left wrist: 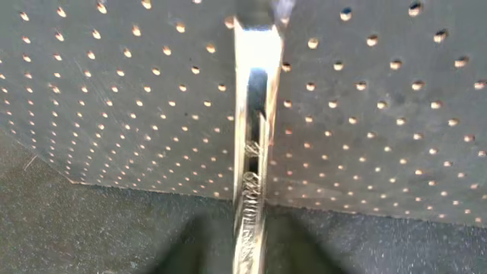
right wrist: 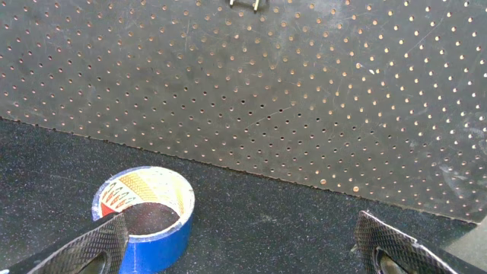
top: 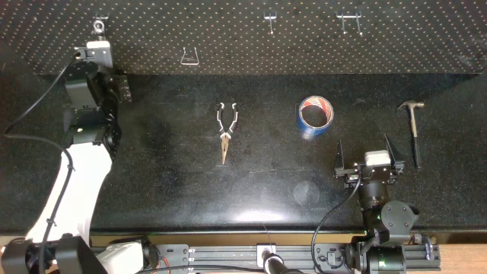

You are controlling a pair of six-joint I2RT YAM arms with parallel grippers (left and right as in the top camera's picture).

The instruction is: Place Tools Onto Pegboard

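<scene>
My left gripper (top: 99, 46) is up against the pegboard (top: 304, 46) at its far left, opening around a metal wrench (left wrist: 249, 152). The wrench stands edge-on against the board, and its ring end (top: 100, 26) sits by a hook at the top left. On the black table lie needle-nose pliers (top: 227, 131), a blue tape roll (top: 316, 116) and a hammer (top: 413, 125). My right gripper (top: 367, 158) is held up near the table's front, open and holding nothing. The tape roll (right wrist: 144, 215) lies just ahead of its left finger (right wrist: 95, 243).
Bare hooks stick out of the pegboard: a triangular wire one (top: 189, 57), a single pair (top: 269, 21) and a double pair (top: 349, 23). The table's front edge (top: 464, 114) is lighter wood. Open table lies between the pliers and the left arm.
</scene>
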